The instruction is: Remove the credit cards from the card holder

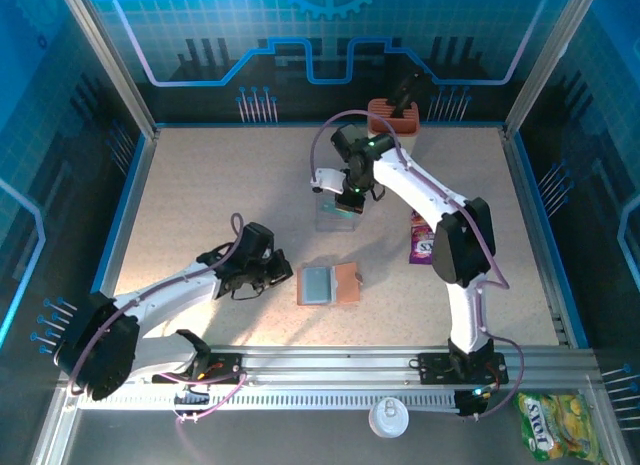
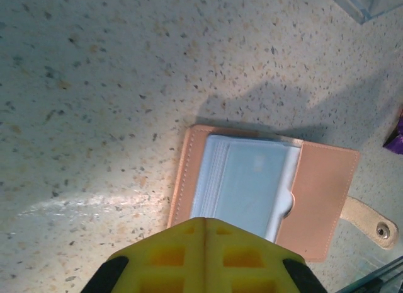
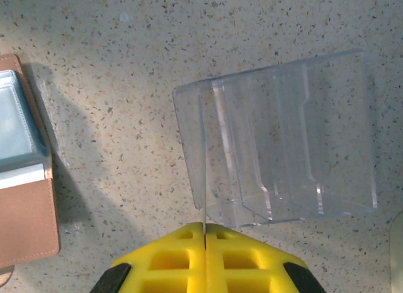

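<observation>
Card holder [image 2: 324, 192] near edge hidden behind the left gripper [image 2: 204, 225], credit cards [image 2: 249, 179] too tucked in to count, snack packet [image 1: 420, 247] partly behind the right arm [image 1: 460, 240]

one card holder [image 1: 328, 284], one clear stand [image 1: 337, 215], one purple packet [image 1: 421, 241], one yellow-green bag [image 1: 555, 426], one white lid [image 1: 388, 418], one orange box [image 1: 393, 116]

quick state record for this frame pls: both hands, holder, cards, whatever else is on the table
left hand: shut, at the left edge of the card holder; contact unclear
right hand: shut, over a side wall of the clear stand; holding a card
card holder: open flat on the table, snap tab sticking out
credit cards: pale blue stack, in the holder's sleeves
clear stand: tiered, empty, beyond the holder
snack packet: purple, right of the holder
task status: one card out, in the right hand
</observation>
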